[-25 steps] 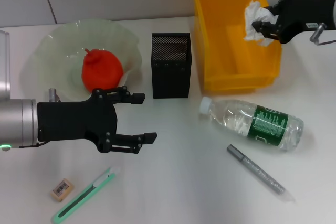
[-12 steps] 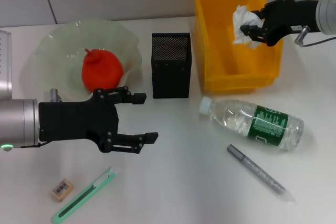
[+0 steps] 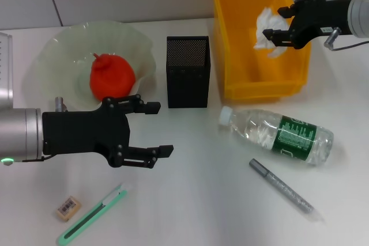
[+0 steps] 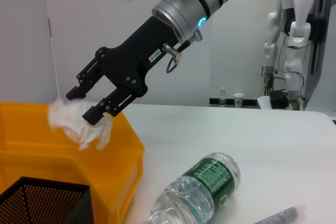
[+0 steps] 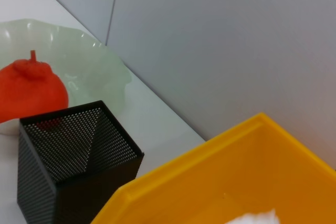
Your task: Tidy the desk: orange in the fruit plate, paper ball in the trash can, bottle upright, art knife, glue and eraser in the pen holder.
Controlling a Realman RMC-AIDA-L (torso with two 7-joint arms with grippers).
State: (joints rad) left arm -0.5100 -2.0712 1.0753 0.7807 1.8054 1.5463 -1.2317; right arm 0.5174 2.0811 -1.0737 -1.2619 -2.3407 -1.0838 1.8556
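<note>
Over the yellow trash can (image 3: 232, 37): right gripper (image 3: 282, 22) fingers spread, paper ball (image 3: 268, 29) loose between them, w/ no firm pinch seen. Ball looks light, soft, crushable; grip anywhere. Left gripper (image 3: 158, 129) fingers apart, empty, above bench (image 3: 196, 200) near art knife (image 3: 92, 214).

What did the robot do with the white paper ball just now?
The right gripper carried the paper ball leftward over the yellow trash can, and its jaws have now opened, letting go. The left gripper, orange and bottle stayed put.
</note>
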